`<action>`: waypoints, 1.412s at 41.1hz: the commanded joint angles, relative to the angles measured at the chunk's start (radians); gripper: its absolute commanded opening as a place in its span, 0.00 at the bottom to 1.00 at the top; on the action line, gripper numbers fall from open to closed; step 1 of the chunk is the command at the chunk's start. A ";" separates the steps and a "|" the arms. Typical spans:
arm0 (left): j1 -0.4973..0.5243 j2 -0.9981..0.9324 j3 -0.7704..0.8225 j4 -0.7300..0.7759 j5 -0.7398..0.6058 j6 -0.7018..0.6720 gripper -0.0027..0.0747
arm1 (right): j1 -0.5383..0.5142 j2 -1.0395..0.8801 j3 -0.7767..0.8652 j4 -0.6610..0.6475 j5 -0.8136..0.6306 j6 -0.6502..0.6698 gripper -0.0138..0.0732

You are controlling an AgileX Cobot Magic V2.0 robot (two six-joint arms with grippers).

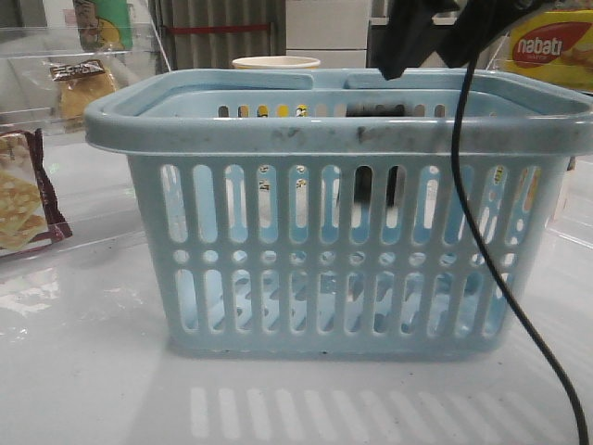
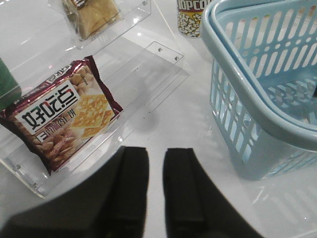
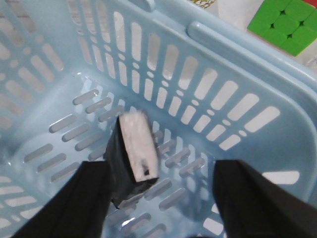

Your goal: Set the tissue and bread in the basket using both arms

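The light-blue basket stands in the middle of the table. My right gripper is open above its inside; it shows at the top of the front view. The tissue, a small dark pack with a pale face, sits tilted inside the basket close to one finger, not gripped. The bread lies in its clear packet on a clear shelf, also in the front view. My left gripper hangs over bare table beside the basket, jaws a narrow gap apart, empty.
A maroon-edged cracker packet lies on the clear shelf near my left gripper, also in the front view. A popcorn cup stands behind the basket. A yellow nabati box and a colour cube are at the right. A black cable hangs in front.
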 commanded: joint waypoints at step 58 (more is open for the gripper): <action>0.164 1.186 -0.904 0.102 -0.342 -0.100 0.77 | -0.002 -0.595 0.382 0.001 -0.069 -0.005 0.82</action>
